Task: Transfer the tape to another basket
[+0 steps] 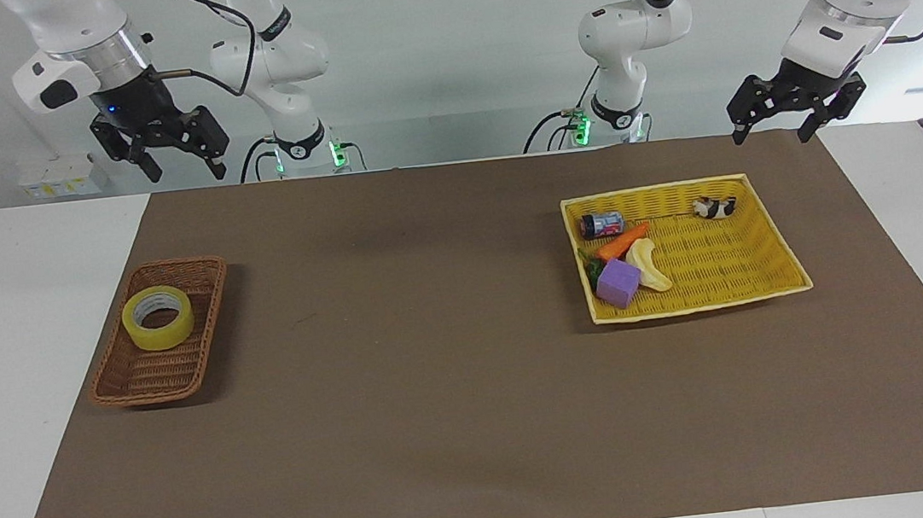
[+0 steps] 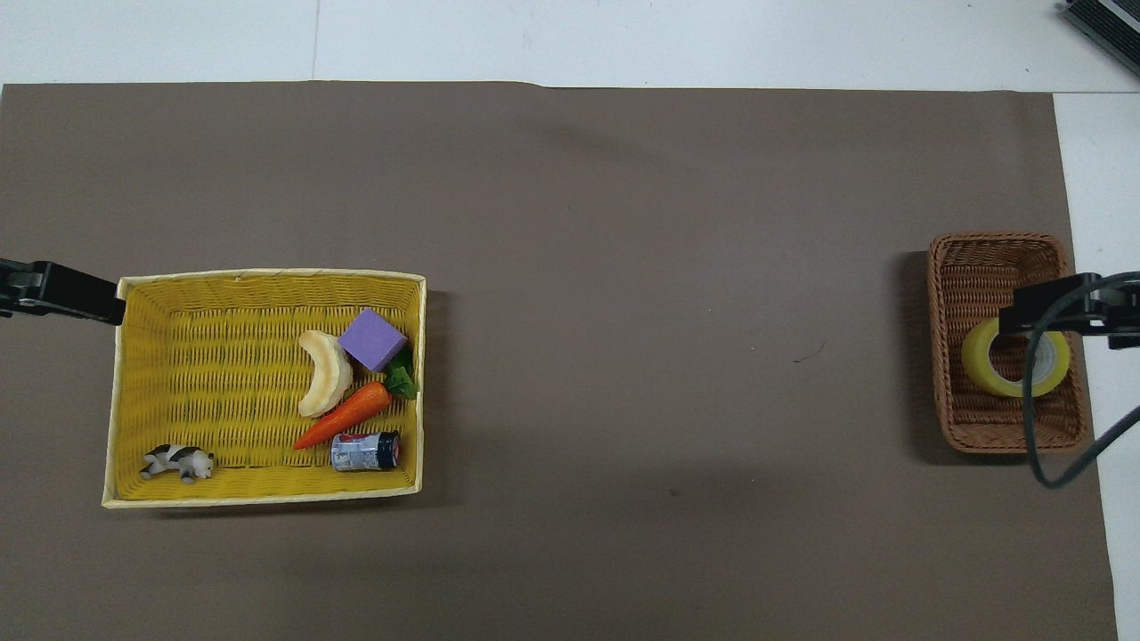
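Observation:
The tape (image 1: 158, 317) lies flat in the small brown wicker basket (image 1: 140, 380) at the right arm's end of the table. It also shows in the overhead view (image 2: 987, 371), partly covered by the raised gripper and its cable, in the same basket (image 2: 980, 267). My right gripper (image 1: 187, 173) is open and empty, high in the air, over the table edge on the robots' side of that basket; it also shows in the overhead view (image 2: 1069, 308). My left gripper (image 1: 770, 137) is open and empty, waiting over the mat's edge by the yellow basket.
The yellow tray basket (image 1: 737, 269) at the left arm's end holds a purple block (image 1: 618, 282), a banana piece (image 1: 647, 263), a carrot (image 1: 621, 242), a small can (image 1: 602, 224) and a toy animal (image 1: 714, 207). A brown mat (image 1: 438, 364) covers the table.

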Robot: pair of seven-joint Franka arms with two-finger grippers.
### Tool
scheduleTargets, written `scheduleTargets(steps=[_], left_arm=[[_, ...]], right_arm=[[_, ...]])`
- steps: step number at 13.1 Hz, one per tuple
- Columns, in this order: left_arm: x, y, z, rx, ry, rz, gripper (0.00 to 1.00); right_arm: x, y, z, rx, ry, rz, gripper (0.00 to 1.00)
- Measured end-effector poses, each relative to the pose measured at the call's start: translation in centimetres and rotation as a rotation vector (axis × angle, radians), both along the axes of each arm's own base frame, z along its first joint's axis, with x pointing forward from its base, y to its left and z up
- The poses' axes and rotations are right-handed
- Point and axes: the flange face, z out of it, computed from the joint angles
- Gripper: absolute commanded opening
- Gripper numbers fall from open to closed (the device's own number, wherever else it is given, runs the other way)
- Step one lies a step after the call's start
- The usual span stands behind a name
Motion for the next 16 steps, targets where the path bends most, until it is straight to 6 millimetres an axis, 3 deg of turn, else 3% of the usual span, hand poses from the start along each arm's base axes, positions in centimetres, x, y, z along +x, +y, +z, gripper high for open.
scheduleTargets(steps=[5, 16], left_arm=[[0.0, 0.0, 0.0, 0.000, 0.000, 0.000, 1.00], [0.0, 0.0, 0.0, 0.000, 0.000, 0.000, 1.00]], right_arm=[[-0.5, 0.1, 1.6, 0.000, -0.034, 0.002, 1.00], [-0.8, 0.1, 1.3, -0.028, -0.029, 0.074, 1.00]])
